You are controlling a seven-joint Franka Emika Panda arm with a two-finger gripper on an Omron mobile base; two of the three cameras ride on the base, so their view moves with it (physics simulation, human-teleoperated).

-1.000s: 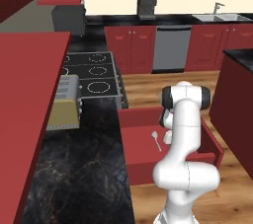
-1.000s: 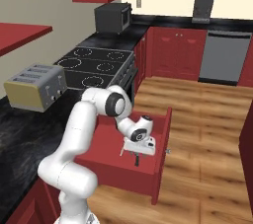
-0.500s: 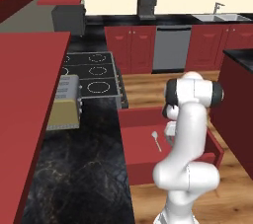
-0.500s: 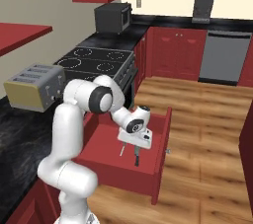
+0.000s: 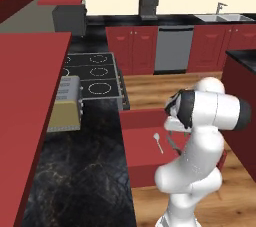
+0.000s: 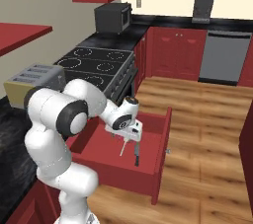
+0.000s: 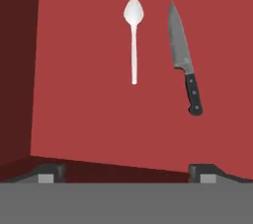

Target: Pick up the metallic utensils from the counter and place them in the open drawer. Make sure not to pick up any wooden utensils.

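Two metallic utensils lie side by side on the floor of the open drawer (image 7: 84, 94): a thin silvery spoon (image 7: 133, 40) and a grey-bladed knife with a black handle (image 7: 184, 60). My gripper (image 7: 127, 174) hangs open above them, apart from both, with nothing between its fingers. From the right base, the gripper (image 6: 132, 138) hovers just over the spoon (image 6: 122, 149) and knife (image 6: 137, 156) inside the drawer (image 6: 160, 149). The left base view has the spoon (image 5: 158, 142) in the drawer (image 5: 142, 153), with the knife partly behind my arm. The wooden utensils are out of view.
A toaster (image 5: 65, 103) stands on the black top left of the drawer, with the stove (image 5: 95, 73) behind it. A corner of the island counter (image 5: 243, 56) shows at the right. Wooden floor (image 6: 197, 114) stretches beyond the drawer's front panel.
The jaws have widened and the knife now lies free on the drawer floor. The hand has lifted slightly, and the arm's elbow has swung up and towards the cameras.
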